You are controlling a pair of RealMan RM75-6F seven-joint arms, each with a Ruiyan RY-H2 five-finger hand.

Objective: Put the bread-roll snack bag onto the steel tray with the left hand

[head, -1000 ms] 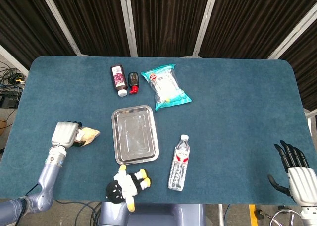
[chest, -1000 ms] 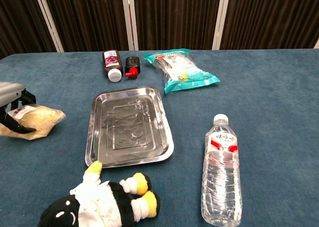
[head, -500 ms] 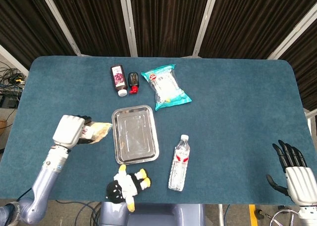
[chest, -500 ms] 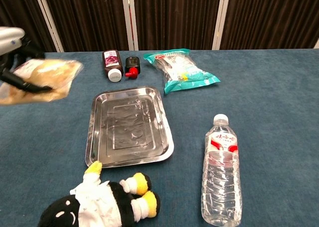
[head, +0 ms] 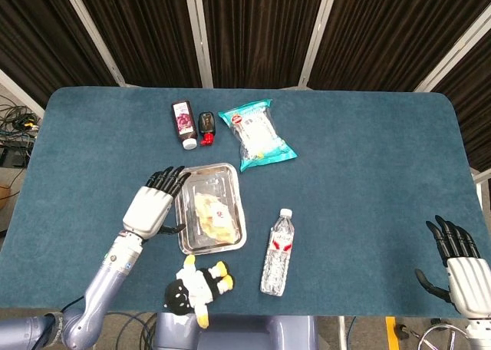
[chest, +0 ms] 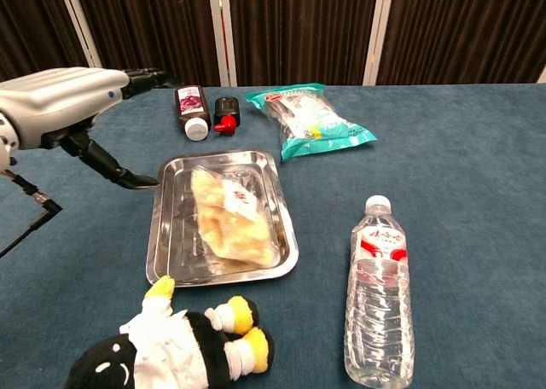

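Bread roll bag now lying on the tray

Placement is looking done: the bread-roll snack bag (head: pixel 214 216), which the left hand (head: pixel 150 208) was carrying in the air half a second ago, is now resting inside the steel tray (head: pixel 232 174). That hand is hovering just beside the tray's left edge, its fingers (head: pixel 168 178) spreading apart and holding nothing. The right hand (head: pixel 460 267) is idling at the table's (head: pixel 368 166) near right corner, fingers splayed, well apart from everything.
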